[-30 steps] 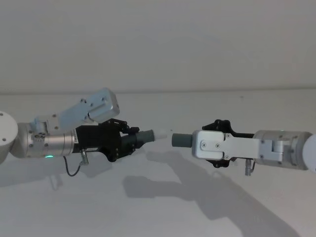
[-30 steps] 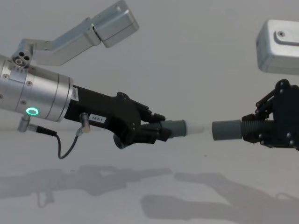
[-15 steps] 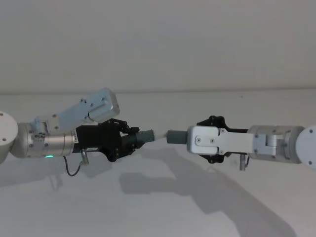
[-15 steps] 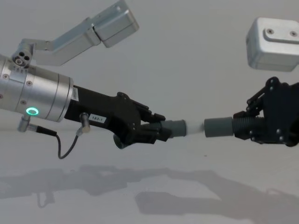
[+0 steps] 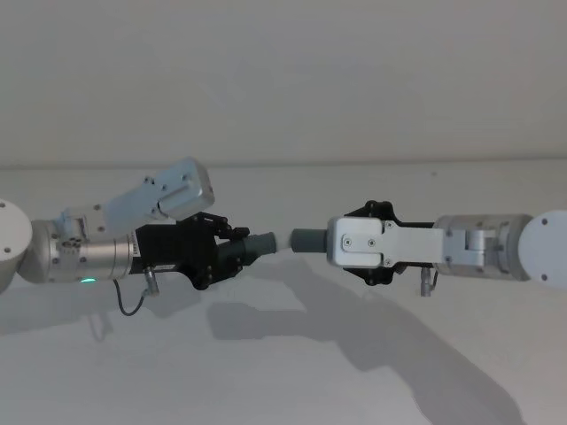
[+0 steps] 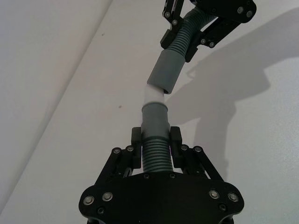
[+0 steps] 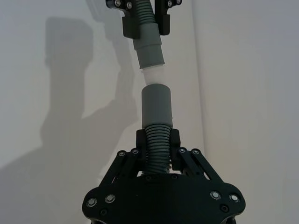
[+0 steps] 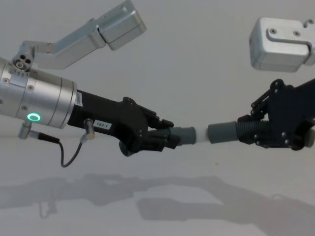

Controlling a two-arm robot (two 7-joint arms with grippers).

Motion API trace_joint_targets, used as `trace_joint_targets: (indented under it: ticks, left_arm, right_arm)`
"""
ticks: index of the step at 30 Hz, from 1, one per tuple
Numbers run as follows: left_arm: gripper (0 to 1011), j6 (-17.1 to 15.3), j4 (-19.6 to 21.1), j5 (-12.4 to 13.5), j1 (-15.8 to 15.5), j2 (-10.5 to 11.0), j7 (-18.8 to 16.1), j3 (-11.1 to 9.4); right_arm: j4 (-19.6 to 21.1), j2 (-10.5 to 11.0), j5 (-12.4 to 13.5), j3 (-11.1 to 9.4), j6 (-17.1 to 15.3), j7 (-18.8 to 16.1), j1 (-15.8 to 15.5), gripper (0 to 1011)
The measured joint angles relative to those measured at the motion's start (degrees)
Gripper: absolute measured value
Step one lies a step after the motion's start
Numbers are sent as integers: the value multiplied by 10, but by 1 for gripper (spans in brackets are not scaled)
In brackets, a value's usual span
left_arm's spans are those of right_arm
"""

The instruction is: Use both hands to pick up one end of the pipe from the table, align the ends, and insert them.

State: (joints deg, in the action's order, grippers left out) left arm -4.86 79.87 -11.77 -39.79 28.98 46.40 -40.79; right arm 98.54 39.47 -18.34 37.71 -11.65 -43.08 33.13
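Above the white table, on which only the arms' shadows are cast, both pipe pieces are held in the air with nothing seen between them and a plain light-grey wall behind. The left gripper, on the arm with the green ring light, is clamped on the ribbed part of the left pipe piece, whose whitish tip points toward the other arm. The right gripper is closed in the same way around the ribbed part of the right pipe piece, its open mouth facing the tip. In the left wrist view the tip is seen partly inside the mouth, the two pieces meeting at a slight angle rather than in a straight line. Compared with half a second ago, the right arm has been brought nearer to the left one, and the gap then visible between tip and mouth has been closed; the left arm has stayed in place.
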Motion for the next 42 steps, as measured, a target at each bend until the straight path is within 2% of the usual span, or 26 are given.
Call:
trace_joint_targets:
  ticks: [19,42]
  left_arm:
    - [323,0,0,0,0,0,0,0]
    - [323,0,0,0,0,0,0,0]
  right_arm:
    - [-19,-9,3,11,13,-12,21,253]
    - [-24,-11,7,13,18,-13,27,255]
